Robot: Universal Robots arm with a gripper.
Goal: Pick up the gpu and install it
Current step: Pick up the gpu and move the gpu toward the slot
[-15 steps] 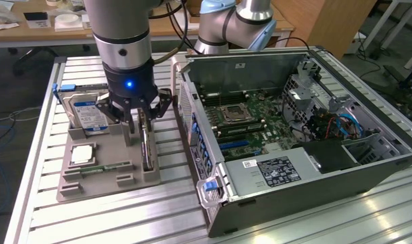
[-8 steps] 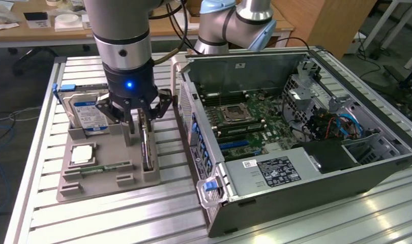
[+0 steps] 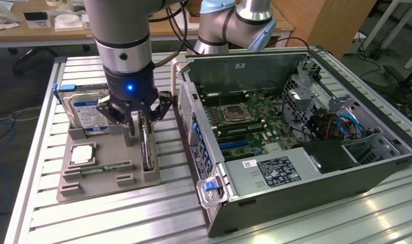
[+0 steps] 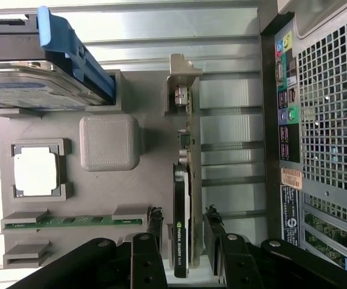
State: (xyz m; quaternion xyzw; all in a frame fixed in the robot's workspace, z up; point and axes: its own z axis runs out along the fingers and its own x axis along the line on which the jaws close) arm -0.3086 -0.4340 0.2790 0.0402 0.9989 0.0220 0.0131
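Claw (image 3: 139, 121) hangs low over the grey moulded plastic parts tray (image 3: 97, 187), which sits on the slatted aluminium table (image 3: 124, 218). Jaws partly open, nothing held. In the wrist view my black fingers (image 4: 154, 229) stand one on each side of the gpu (image 4: 182, 205), a thin flat dark card set on edge. A sliver of gap shows on both sides, so I judge no contact yet.

Gpu position: upright in the slot along the tray edge nearest the open black tower computer case (image 3: 369, 168). Its long axis runs along that edge, parallel to the case's perforated rear panel (image 4: 336, 108). The silvery metal bracket (image 4: 182, 84) is at the end toward the tray corner on the side of the boxy hard drive with a blue-white label (image 3: 87, 112). I straddle the dark end, away from the bracket.

Relation that matters: the card lies between the jaws, flat faces turned to my fingers, its length square across the closing line.
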